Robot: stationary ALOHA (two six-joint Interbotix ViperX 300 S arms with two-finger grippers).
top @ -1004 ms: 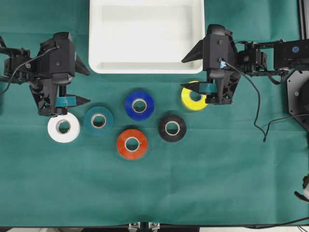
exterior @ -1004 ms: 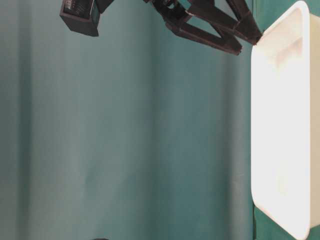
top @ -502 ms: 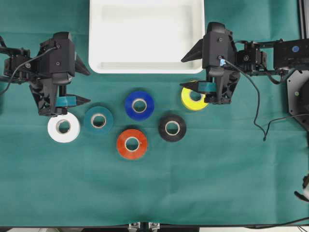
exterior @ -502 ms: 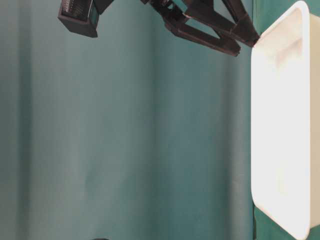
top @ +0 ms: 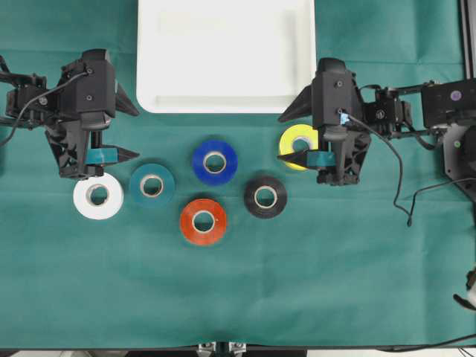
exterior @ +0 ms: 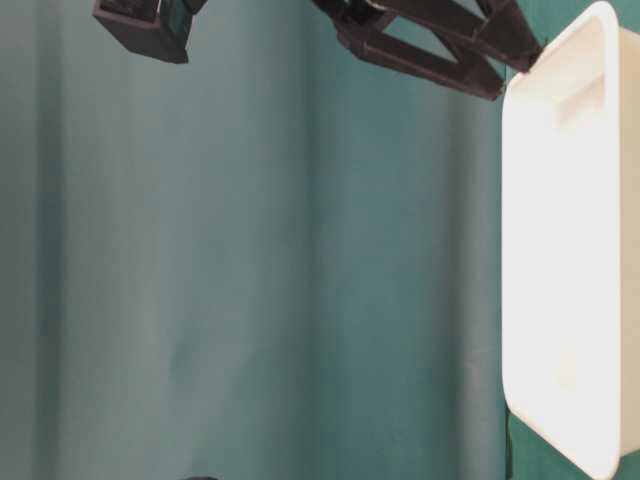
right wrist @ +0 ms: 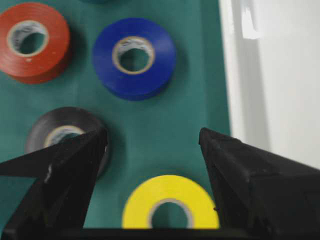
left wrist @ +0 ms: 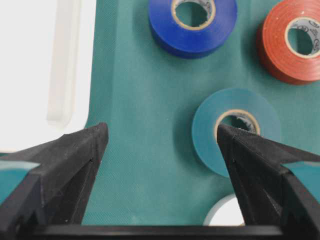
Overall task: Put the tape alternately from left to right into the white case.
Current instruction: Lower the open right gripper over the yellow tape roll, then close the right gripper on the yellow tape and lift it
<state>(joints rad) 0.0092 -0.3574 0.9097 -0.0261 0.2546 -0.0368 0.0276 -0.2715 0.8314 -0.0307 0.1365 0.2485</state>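
This is looking like a robotics lab set up for manipulation trials rather than a home or shop. A plain green cloth (top: 238,297) is covering the whole worktop, two black robot arms with exposed cables (top: 398,175) are sitting at either side, and colored tape rolls (top: 215,162) are lying laid out below a white case (top: 223,100), like test props.
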